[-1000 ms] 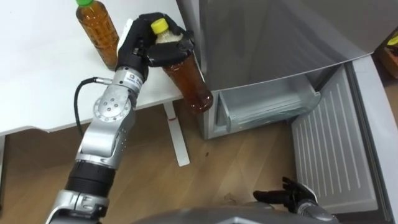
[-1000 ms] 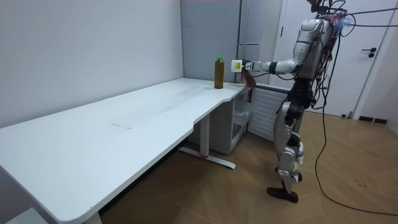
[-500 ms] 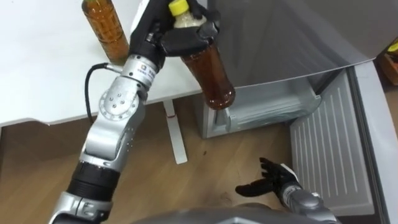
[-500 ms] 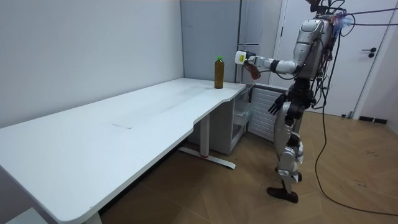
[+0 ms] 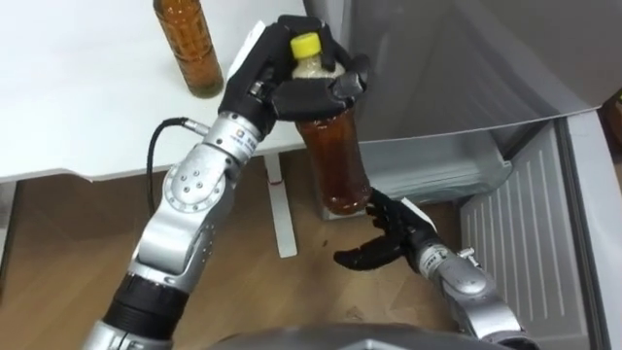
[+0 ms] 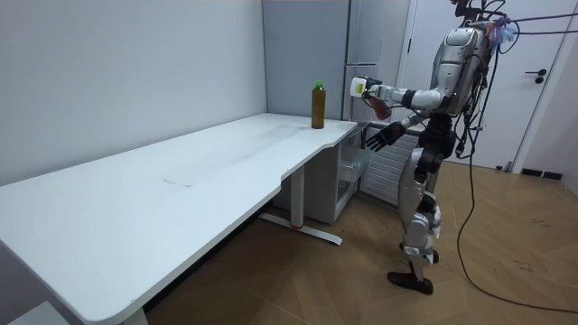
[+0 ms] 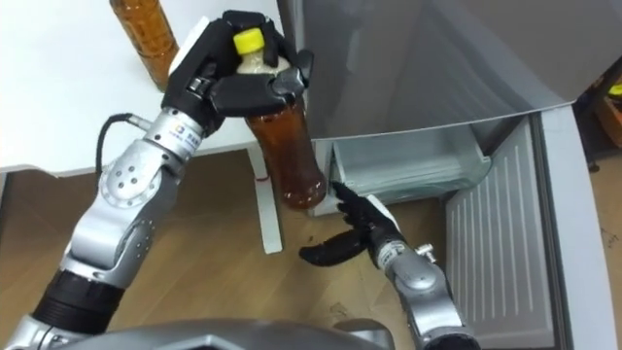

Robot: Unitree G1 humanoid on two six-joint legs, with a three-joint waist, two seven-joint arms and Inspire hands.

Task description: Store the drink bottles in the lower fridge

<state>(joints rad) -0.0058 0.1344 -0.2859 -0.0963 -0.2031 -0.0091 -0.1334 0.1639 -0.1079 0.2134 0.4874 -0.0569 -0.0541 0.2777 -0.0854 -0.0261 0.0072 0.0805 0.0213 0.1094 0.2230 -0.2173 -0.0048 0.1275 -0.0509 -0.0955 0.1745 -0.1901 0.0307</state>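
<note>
Left hand point(image 5: 282, 92) clasps the tea bottle point(image 5: 335, 160) by its yellow-capped neck; right hand point(image 5: 389, 233), fingers spread, hovers just under its base. To the left hand's left, a second bottle point(image 5: 190, 44) stands on the white table point(image 5: 78, 97). The open lower fridge point(image 5: 437, 170) lies beyond both hands, wooden floor point(image 5: 58, 253) beneath.

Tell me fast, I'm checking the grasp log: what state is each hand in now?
Left hand: shut on the bottle, near its cap.
Right hand: open, empty, below the bottle.

There are two amber drink bottles point(image 5: 335, 160) point(image 5: 190, 49), one white table point(image 5: 78, 87) and one grey fridge point(image 5: 457, 58)
</note>
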